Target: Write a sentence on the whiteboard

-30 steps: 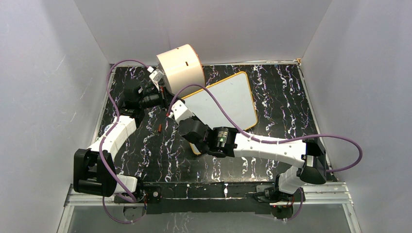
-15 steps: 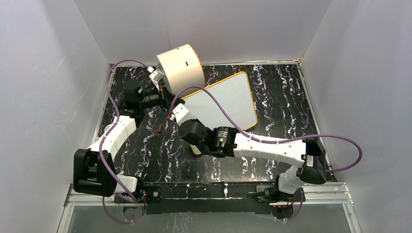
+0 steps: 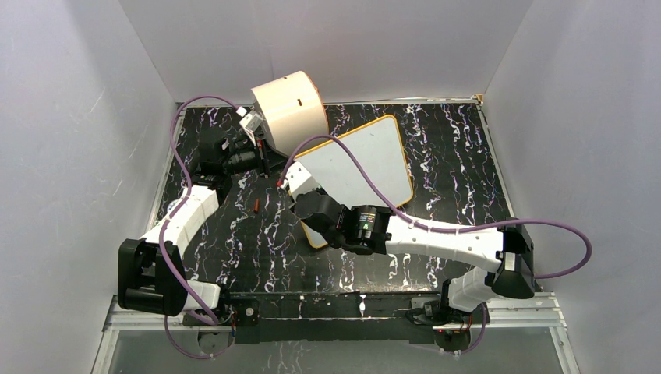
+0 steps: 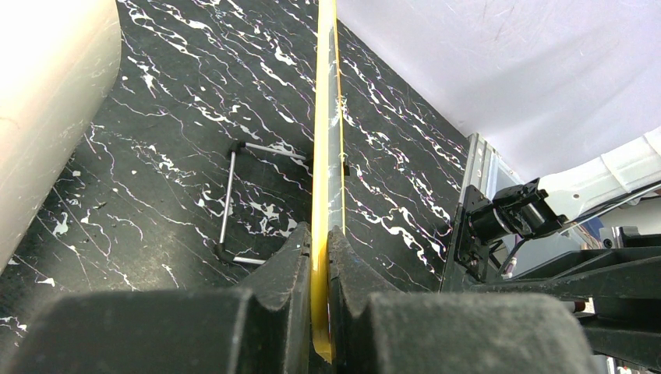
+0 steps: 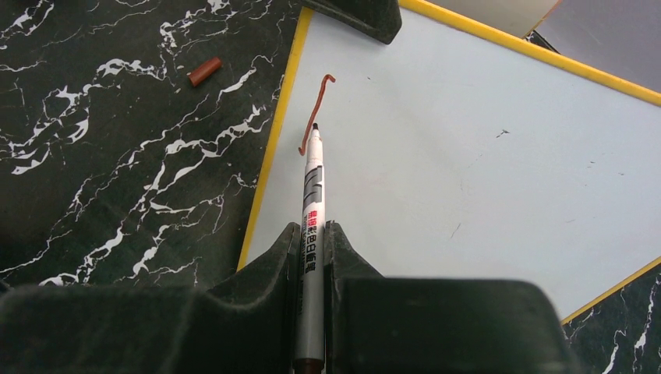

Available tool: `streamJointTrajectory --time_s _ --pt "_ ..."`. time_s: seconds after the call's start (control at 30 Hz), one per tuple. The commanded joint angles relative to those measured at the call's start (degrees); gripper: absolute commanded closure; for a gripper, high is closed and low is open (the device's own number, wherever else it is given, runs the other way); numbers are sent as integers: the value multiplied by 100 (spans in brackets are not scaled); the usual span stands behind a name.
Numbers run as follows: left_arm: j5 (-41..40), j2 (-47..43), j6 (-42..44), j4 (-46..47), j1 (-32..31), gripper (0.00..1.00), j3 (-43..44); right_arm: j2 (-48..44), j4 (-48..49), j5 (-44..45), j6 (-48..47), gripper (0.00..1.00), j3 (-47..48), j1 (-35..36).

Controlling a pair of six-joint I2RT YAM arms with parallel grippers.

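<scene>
Right pincer (image 5: 310,230): closed on a marker (image 5: 313,195), whose grey barrel is clamped between both fingers, with the tip pointed to 12 o'clock in the wrist view.
Marker tip: seen against the lower part of the red-brown line; contact with the board cannot be told.
Left pincer (image 4: 319,234): closed on the yellow rim of the whiteboard (image 4: 326,117), with one finger pressed on each face and the board seen edge-on.
Whiteboard, overhead view (image 3: 366,156): held up askew over the table (image 3: 444,148), past its centre toward 12 o'clock. The left pincer (image 3: 261,158) is placed at the board's 10 o'clock corner and the right pincer (image 3: 290,181) at its 9 o'clock edge.
Sentence (image 5: 315,109): only one thin hooked stroke is written, just inside the rim at the board's 9 o'clock side.
Cap (image 3: 256,206): red-brown, laid on the table at 8 o'clock from the board, apart from the rim.
Drum (image 3: 290,105): cream, tipped, at 11 o'clock from the board.
Wire bracket (image 4: 230,195): thin metal, laid on the table at 9 o'clock of the clamped rim.
</scene>
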Motion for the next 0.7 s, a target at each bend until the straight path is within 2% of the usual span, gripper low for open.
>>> streamJointTrajectory --time_s 0.0,0.67 --pt "67 -31 171 -51 -29 100 -15 -123 463 253 -99 100 -9 1" --pt "74 -23 171 -51 -31 100 -14 155 440 135 -97 100 31 -92"
